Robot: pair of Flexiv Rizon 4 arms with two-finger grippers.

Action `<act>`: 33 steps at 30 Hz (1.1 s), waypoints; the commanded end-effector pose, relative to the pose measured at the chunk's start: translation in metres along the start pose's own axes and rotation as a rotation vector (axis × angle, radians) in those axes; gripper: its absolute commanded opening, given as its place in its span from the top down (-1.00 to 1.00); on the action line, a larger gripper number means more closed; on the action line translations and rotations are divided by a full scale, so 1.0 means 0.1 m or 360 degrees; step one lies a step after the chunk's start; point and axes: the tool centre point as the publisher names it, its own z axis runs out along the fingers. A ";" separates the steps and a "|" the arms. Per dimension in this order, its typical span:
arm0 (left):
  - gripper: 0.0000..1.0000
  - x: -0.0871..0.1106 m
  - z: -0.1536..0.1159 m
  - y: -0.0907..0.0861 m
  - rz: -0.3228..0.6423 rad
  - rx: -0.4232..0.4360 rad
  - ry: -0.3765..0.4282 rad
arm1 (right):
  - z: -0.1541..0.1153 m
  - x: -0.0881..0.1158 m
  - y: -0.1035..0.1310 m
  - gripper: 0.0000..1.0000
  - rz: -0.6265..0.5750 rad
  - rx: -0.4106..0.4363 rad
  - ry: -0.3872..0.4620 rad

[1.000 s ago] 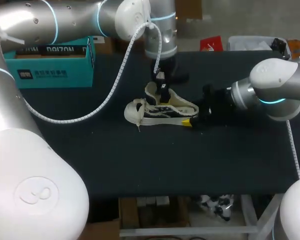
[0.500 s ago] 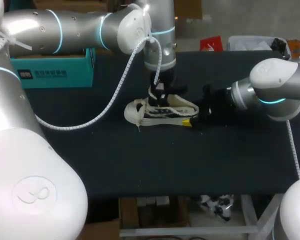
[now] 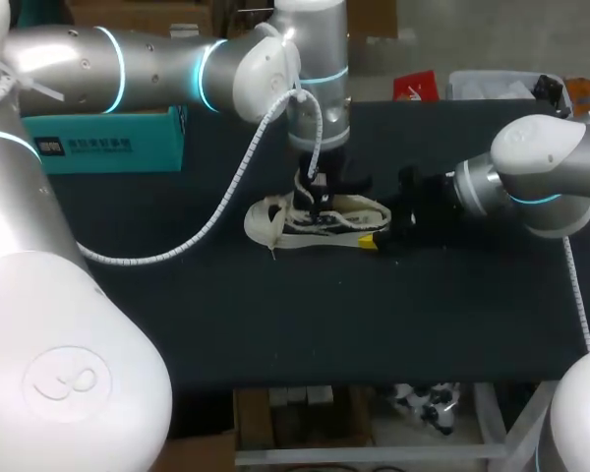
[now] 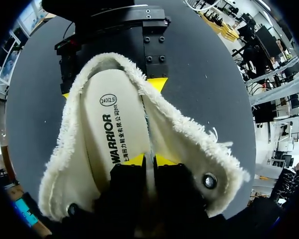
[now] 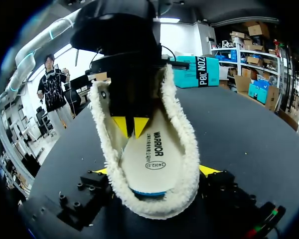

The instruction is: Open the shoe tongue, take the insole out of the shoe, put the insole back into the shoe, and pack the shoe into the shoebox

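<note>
A black-and-white shoe with a cream fleece lining lies mid-table, toe toward my left. My right gripper holds its heel, one yellow tip on each side. The white insole lies inside the shoe, printed side up. My left gripper points down into the shoe opening. Its tips stand nearly together with the insole's thin edge between them, seen also in the right wrist view. The teal shoebox stands at the back left.
The black table has free room in front of the shoe and to its left. The left arm's white spiral cable hangs over the table between the shoebox and the shoe. A red item sits at the back edge.
My left gripper has come down into the shoe opening. The right arm and the shoe have stayed in place.
</note>
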 end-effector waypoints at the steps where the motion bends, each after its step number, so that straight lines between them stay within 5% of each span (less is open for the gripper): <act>1: 0.52 0.11 0.20 0.01 -0.0012 0.0007 -0.0053 | 0.06 -0.02 -0.11 1.00 0.0003 -0.0004 0.0003; 15: 0.40 -0.09 0.45 -0.02 -0.0066 -0.0013 -0.0236 | 0.06 -0.02 -0.11 1.00 0.0003 -0.0004 0.0003; 33: 0.34 -0.72 1.00 0.11 -0.0030 -0.0105 -0.0531 | 0.06 -0.02 -0.11 1.00 0.0003 -0.0004 0.0003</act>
